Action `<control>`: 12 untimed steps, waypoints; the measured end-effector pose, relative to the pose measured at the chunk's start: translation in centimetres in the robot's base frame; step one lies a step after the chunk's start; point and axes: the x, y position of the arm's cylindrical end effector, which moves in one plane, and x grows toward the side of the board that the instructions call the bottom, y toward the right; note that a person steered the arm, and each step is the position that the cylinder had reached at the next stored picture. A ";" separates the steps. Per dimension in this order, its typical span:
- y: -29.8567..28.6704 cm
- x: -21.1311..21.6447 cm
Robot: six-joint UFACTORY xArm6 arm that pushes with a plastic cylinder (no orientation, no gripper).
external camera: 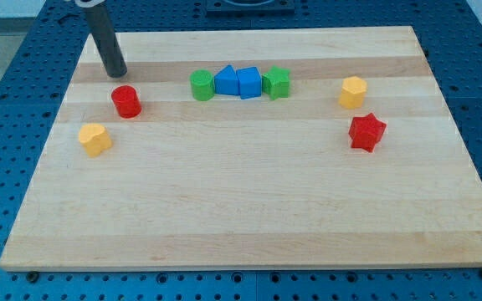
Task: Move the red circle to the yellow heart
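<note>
Rod and nothing more ended the arm; no gripper was fitted, so nothing opened, closed or held anything; my tip (pixel 118 73) stood on the bench (pixel 249 217) near its top-left corner, just above the red circle (pixel 126 101) and apart from it by a small gap; the red circle lay below my tip and slightly toward the view's right; the yellow heart (pixel 95 139) lay further toward the left edge, below and to the left of the red circle, near but not touching it.

Judged by its look, the red circle was a small, stiff, light cylinder that would slide readily on smooth wood; being round, it would likely roll off a glancing contact, so the push ought to meet its upper-right side squarely, in line with the yellow heart.

Further out, a row of green (pixel 201 85), blue (pixel 226 80), blue (pixel 248 83) and green (pixel 277 82) blocks sat near the top edge's middle; a yellow block (pixel 352 92) and a red star (pixel 367 132) lay toward the right edge.
</note>
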 end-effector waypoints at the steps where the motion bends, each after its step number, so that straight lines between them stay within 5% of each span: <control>1: -0.3 4.5; 3: -0.2 6.3; 5: 2.7 2.1; 6: 6.3 5.1; 12: 4.4 15.5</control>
